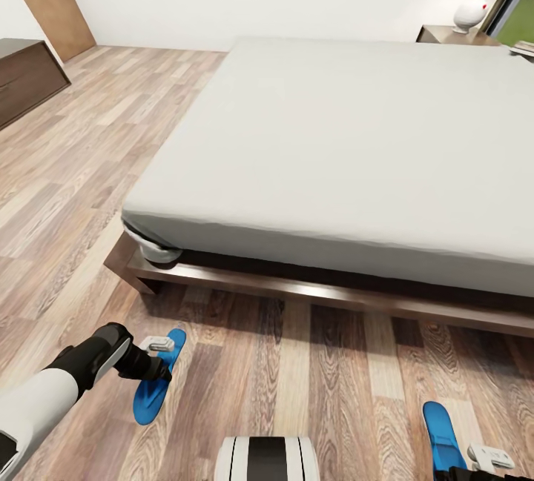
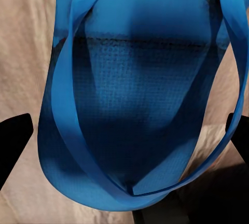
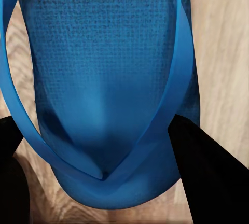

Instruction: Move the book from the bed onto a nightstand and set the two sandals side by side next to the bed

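Two blue sandals lie on the wood-plank floor (image 1: 67,170) in front of the bed (image 1: 348,140), well apart from each other. The left sandal (image 1: 156,385) sits at the lower left of the head view, slanted, with the left gripper (image 1: 157,356) right over its upper part. The right sandal (image 1: 443,436) sits at the lower right edge, with the right gripper (image 1: 489,462) at its near end.

In the left wrist view the left sandal (image 2: 135,105) shows close up with its straps meeting in a V, and dark fingers (image 2: 13,136) stand on either side of it; the jaws are spread wide around the sole, and I cannot tell whether they touch it. In the right wrist view the right sandal (image 3: 104,89) shows the same way, with one dark finger (image 3: 207,172) overlapping its edge; whether those jaws are pressing it cannot be told.

The bed fills the middle and right of the head view, its pale mattress bare. At the upper right stands a nightstand (image 1: 452,35) with a white lamp (image 1: 471,12) on it. A dark wooden cabinet (image 1: 26,77) stands at the upper left.
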